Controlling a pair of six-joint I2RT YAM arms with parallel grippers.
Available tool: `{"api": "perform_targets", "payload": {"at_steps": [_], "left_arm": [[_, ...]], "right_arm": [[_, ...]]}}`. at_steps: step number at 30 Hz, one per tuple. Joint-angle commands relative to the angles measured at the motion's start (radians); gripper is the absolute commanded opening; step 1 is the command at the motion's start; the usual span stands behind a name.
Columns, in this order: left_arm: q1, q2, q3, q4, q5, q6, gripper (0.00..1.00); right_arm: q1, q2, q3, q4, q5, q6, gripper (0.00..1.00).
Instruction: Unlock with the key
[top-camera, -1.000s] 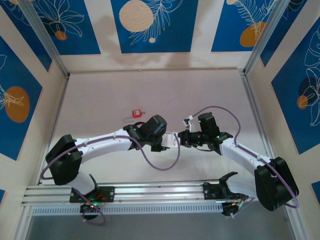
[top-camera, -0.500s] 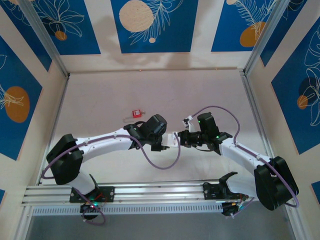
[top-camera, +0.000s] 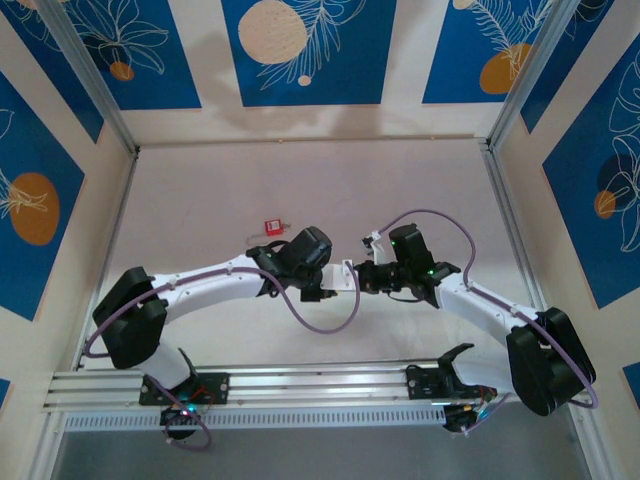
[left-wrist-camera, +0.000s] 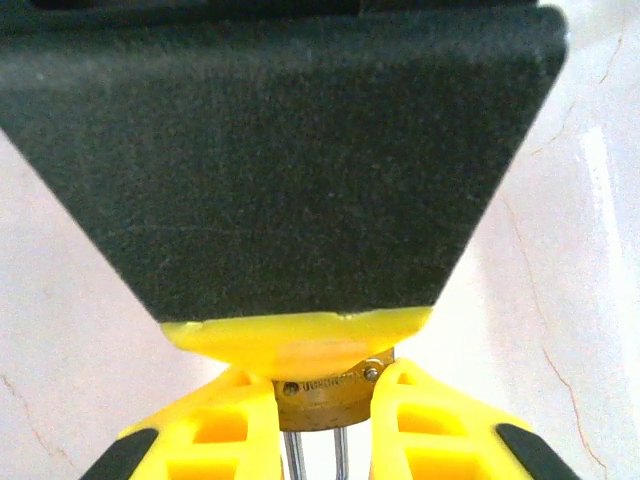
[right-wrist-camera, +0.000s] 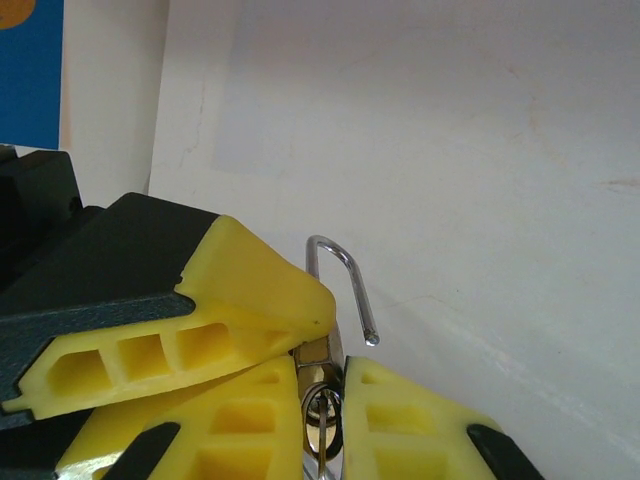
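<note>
Item: key (right-wrist-camera: 320, 428). Thin metal, likely light, stiff and slick. It is pinched in your right hand (right-wrist-camera: 322, 392), at the brass padlock (left-wrist-camera: 322, 392) that your left hand (left-wrist-camera: 325, 376) clamps. Hold the bow flat and twist gently.

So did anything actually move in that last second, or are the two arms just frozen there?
Barely. The right arm edged a little left, bringing the right hand closer to the left hand, which grips a small brass padlock. From above, no grabbing or letting go is seen. The left arm and the red padlock on the table stayed put.
</note>
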Motion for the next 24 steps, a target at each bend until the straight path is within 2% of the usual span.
{"api": "perform_targets", "payload": {"at_steps": [1,12,17,24], "left_arm": [[-0.002,0.006,0.039,0.079,0.044,-0.012,0.15],[0.004,-0.047,-0.008,0.083,-0.025,-0.005,0.59],[0.026,-0.129,-0.066,0.085,-0.065,-0.021,0.69],[0.044,-0.28,-0.186,0.115,-0.176,-0.079,0.74]], "right_arm": [[0.024,-0.011,0.029,0.014,-0.014,0.004,0.05],[0.008,0.004,0.038,0.006,0.042,-0.002,0.04],[-0.011,0.054,0.079,0.016,0.061,-0.015,0.04],[-0.038,0.166,0.163,0.038,0.072,-0.043,0.04]]}}
